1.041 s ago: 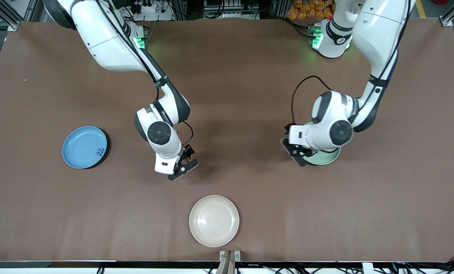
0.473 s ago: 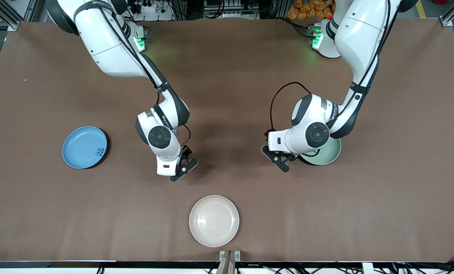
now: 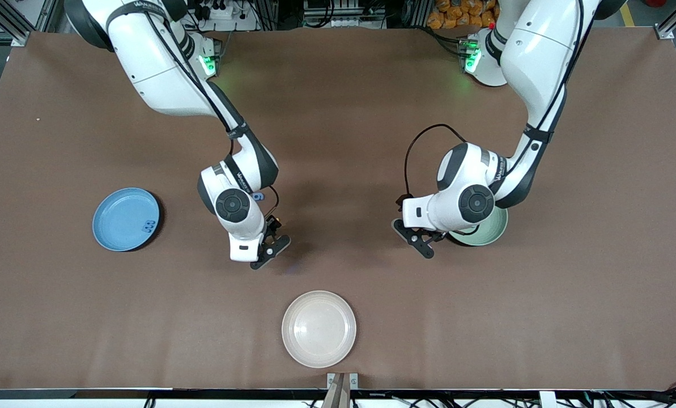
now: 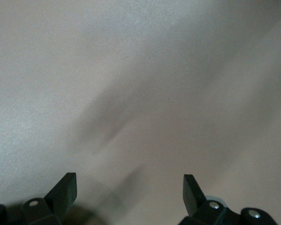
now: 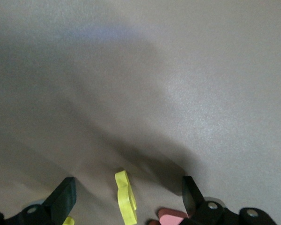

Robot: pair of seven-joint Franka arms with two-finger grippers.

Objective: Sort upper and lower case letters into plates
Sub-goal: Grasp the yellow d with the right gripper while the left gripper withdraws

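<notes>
Both arms bent, right gripper (image 3: 270, 249) low over letters (image 5: 125, 197), jaws wide

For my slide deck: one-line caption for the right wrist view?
Open right gripper poised low over a yellow letter on the brown table.

— How is the right gripper (image 3: 269, 251) posed?
— It is held low over the table's middle, fingers spread wide, nothing gripped; the arm is bent sharply at the elbow.
— And the left gripper (image 3: 420, 241)?
— It is carried higher, toward the left arm's end, jaws parted and empty, the wrist turned sideways under a folded forearm.
</notes>
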